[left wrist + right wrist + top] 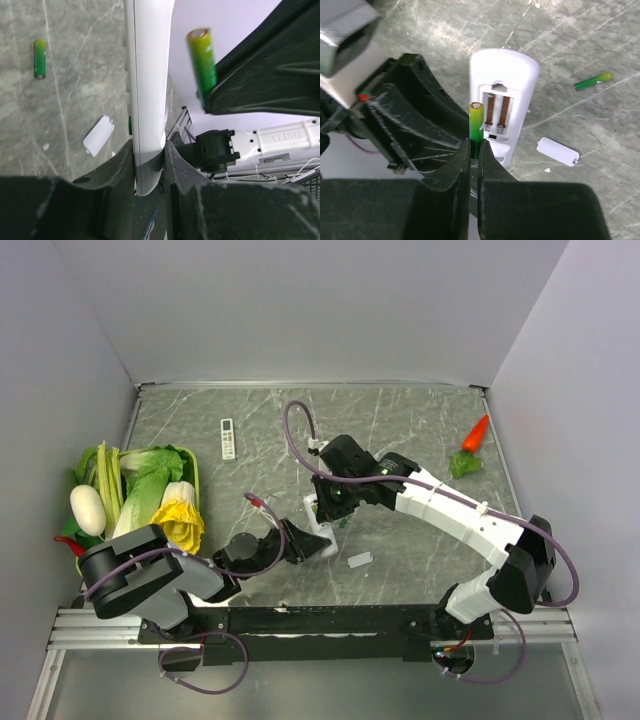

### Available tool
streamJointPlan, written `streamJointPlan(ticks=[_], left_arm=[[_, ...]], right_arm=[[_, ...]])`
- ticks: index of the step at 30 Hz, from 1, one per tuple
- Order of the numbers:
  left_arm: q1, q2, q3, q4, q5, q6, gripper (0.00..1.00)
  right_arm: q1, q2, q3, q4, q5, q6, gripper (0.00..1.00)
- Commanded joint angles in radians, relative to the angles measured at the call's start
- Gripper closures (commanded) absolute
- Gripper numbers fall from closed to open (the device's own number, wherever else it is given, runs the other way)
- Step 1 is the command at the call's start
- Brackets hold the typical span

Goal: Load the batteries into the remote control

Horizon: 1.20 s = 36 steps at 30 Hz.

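Left fingers (177, 170) are clamped on the remote control (147, 90) at one end, with the open compartment facing the right arm. Right fingers (451, 172) pinch one battery (476, 122) by its green end, tip just short of the bay. The second battery (592, 81) lies loose on the surface (580, 40) near the back cover (558, 151). I judge both parts light, rigid and slick (a round cell pivots easily in a pinch), so I'd grip the cell mid-body and hold the remote clear of the bay.
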Motion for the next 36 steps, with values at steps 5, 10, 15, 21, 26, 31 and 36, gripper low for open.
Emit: streamJointPlan(ticks=[5, 10, 15, 21, 26, 31, 36], left_arm=[[-0.017, -0.02, 0.018, 0.324, -0.006, -0.004, 0.98], [-0.018, -0.071, 0.015, 0.272, -0.038, 0.023, 0.98], [-0.021, -0.077, 0.018, 0.27, -0.037, 0.031, 0.98], [-0.033, -0.067, 0.035, 0.275, -0.02, 0.034, 0.98], [-0.044, -0.057, 0.041, 0.301, -0.02, 0.031, 0.98], [-0.055, -0.068, 0.047, 0.296, -0.02, 0.045, 0.98], [-0.067, -0.091, 0.052, 0.281, -0.02, 0.057, 0.98]], right_arm=[[0.005, 0.018, 0.03, -0.024, 0.027, 0.017, 0.96], [0.005, -0.001, 0.012, -0.038, 0.05, 0.023, 0.96], [0.006, -0.004, 0.001, -0.018, 0.029, 0.029, 0.96], [0.009, -0.002, 0.013, -0.005, 0.024, 0.031, 0.94], [0.009, 0.006, 0.024, 0.0, 0.032, 0.031, 0.91], [0.008, 0.019, 0.024, 0.011, 0.042, 0.035, 0.91], [0.009, 0.013, 0.012, 0.043, 0.053, 0.044, 0.9]])
